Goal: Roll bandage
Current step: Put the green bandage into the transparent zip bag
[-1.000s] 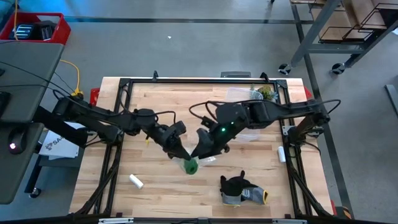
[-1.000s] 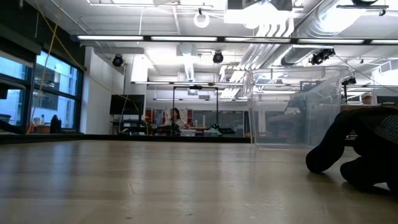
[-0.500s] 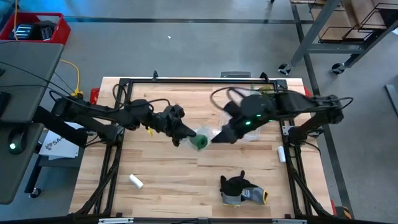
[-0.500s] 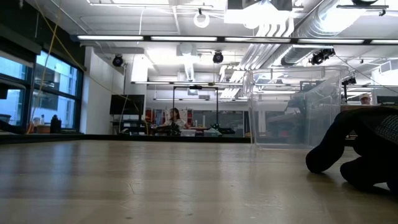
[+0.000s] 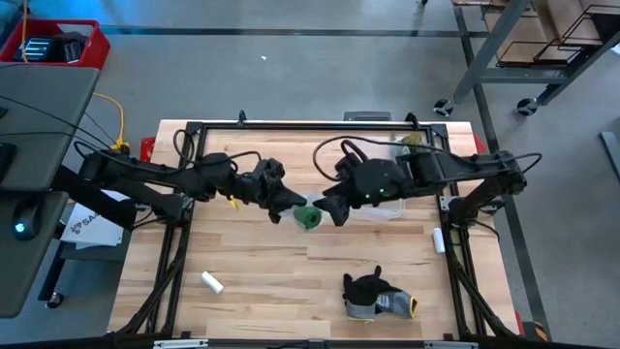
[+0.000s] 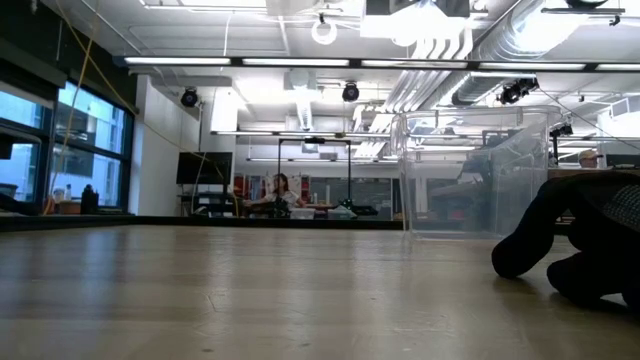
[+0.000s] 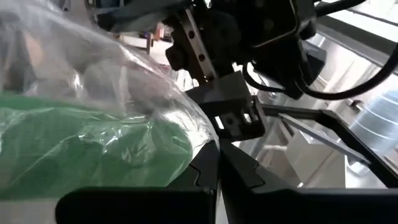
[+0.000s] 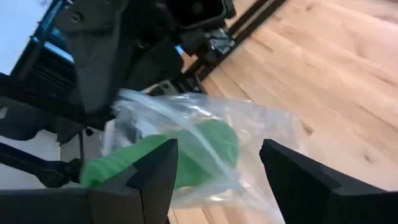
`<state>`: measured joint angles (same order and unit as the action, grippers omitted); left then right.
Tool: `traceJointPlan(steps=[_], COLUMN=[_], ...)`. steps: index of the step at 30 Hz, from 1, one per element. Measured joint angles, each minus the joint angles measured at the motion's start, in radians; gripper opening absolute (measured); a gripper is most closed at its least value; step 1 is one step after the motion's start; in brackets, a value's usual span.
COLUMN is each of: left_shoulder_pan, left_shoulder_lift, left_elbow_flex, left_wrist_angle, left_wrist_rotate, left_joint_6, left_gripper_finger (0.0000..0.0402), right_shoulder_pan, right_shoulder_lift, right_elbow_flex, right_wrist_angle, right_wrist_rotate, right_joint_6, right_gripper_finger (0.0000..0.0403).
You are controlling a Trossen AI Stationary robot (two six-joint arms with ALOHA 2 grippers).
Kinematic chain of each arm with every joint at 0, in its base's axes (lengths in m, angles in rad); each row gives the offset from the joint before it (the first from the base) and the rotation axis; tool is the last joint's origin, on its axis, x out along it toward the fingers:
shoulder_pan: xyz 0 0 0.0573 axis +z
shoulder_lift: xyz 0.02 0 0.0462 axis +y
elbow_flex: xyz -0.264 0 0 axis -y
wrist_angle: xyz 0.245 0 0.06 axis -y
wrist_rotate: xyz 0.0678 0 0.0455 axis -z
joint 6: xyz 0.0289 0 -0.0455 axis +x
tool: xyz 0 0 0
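Observation:
The bandage [image 5: 310, 217] is a bright green roll inside a clear plastic bag [image 8: 255, 127], held above the middle of the table. It also shows in the left wrist view [image 7: 93, 149] and the right wrist view [image 8: 208, 146]. My left gripper [image 5: 294, 209] is just left of it and shut on the bag. My right gripper [image 5: 332, 210] is just right of it and open. Its two fingers stand on either side of the bag's right end; I cannot tell whether they touch it. My left gripper pinches the clear bag's plastic [image 7: 202, 146] between its two shut fingers, beside the green roll. The fingers come about level from the table's left. The bag hangs with the roll inside, clear of the table.
A small white cylinder [image 5: 212, 282] lies near the front left. A dark grey glove [image 5: 378, 296] lies near the front right and shows in the low view [image 6: 580, 250]. More clear plastic [image 5: 387, 208] lies under my right arm. A clear box [image 6: 470, 180] stands at the back.
Both grippers have gone a little toward the far edge from about mid-table, and only the left has gone up. My left gripper has carried the bagged green roll a little up and toward the far edge. My right gripper swung out to the right, then came back toward the roll.

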<state>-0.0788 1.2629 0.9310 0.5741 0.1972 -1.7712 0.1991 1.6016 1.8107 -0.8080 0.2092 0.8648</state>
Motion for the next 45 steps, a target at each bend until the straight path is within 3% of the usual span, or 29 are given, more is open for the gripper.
traceJointPlan(steps=[10,14,16,18,26,29,41,45], left_shoulder_pan=[0.0,0.0,0.0,0.0,0.062,0.093,0.139,0.185], left_shoulder_lift=[-0.001,-0.001,-0.001,-0.001,-0.002,-0.002,-0.023,-0.075], left_elbow_flex=[0.0,0.0,0.0,0.0,0.0,0.0,0.0,0.0], left_wrist_angle=[-0.013,-0.041,-0.046,-0.059,-0.143,-0.217,-0.321,-0.443], left_wrist_rotate=[-0.071,-0.095,-0.096,-0.093,-0.072,-0.019,0.146,0.137], left_joint_6=[0.012,0.021,0.028,0.054,0.275,0.378,0.571,0.706], left_gripper_finger=[0.0,0.0,0.0,0.0,0.0001,0.0012,0.013,0.0148], right_shoulder_pan=[-0.002,-0.01,-0.02,-0.024,-0.031,-0.038,-0.043,-0.049], right_shoulder_lift=[0.046,0.072,0.076,0.079,0.017,0.002,-0.019,-0.027], right_elbow_flex=[0.0,0.0,0.0,0.0,0.0,0.0,0.0,0.0], right_wrist_angle=[-0.027,-0.039,-0.037,-0.039,-0.143,-0.151,-0.155,-0.153], right_wrist_rotate=[0.019,0.106,0.105,0.098,0.001,-0.039,-0.086,-0.113], right_joint_6=[-0.083,-0.084,-0.084,-0.085,0.025,0.085,0.18,0.216], right_gripper_finger=[0.0208,0.0122,0.0048,0.0017,0.0002,0.0001,0.0,0.0])
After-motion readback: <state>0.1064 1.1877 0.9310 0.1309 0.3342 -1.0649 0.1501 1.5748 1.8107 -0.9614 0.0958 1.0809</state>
